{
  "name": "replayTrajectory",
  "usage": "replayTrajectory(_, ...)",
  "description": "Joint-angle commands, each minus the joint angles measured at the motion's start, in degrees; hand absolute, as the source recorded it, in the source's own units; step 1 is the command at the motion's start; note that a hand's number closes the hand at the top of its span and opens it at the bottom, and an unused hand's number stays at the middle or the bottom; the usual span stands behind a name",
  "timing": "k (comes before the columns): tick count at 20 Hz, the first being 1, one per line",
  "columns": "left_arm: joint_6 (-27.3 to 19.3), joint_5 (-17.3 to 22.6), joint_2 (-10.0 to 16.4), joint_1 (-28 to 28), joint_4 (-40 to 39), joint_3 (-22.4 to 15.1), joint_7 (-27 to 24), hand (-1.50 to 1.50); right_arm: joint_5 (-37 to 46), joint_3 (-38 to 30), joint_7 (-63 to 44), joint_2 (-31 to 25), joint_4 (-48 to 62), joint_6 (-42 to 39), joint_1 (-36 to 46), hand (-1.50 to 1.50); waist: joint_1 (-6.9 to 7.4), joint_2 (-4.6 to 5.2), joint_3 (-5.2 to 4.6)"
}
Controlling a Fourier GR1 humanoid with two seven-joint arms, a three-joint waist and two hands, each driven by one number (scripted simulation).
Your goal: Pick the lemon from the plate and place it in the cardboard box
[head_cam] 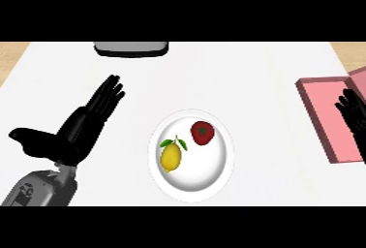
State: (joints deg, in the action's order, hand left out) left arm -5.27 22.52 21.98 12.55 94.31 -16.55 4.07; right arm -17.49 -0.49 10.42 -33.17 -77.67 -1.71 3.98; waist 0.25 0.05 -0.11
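Lemon (172,156) lies on the plate (209,167), just left of the tomato (203,132).
Left hand (77,131), fingers straight and unclosed, should curl round it alone; right hand (352,114) rests open by the box (324,121).

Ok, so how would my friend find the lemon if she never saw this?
Find the white counter, then the round white plate in its middle. Two fruits lie on it: the lemon is the yellow one with green leaves, on the plate's left side, below and left of the red fruit.
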Motion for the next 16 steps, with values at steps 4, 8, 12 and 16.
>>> replayTrajectory(4,0.29,-7.98,7.45,1.83,-1.13,2.43,-2.05,0.00,8.21,3.57,-8.30,3.70,-21.67,16.19,6.21,-1.50,-1.30,-1.42,-0.34)
replayTrajectory(8,1.44,-11.46,9.68,-0.73,-3.46,1.18,-5.13,0.00,22.98,8.92,-18.68,-4.05,-25.20,20.72,5.75,-1.50,-2.21,-1.43,-1.00)
replayTrajectory(12,2.53,-11.38,10.61,-0.22,-2.83,2.18,-5.65,0.00,37.21,19.86,-28.48,-0.75,-35.97,26.22,6.04,-1.50,-1.15,-0.92,-0.36)
replayTrajectory(16,1.37,-13.63,8.87,-0.68,-2.82,0.95,-7.88,0.00,50.27,28.87,-36.59,-2.84,-39.23,20.90,7.85,-1.50,-0.46,-0.62,-0.26)
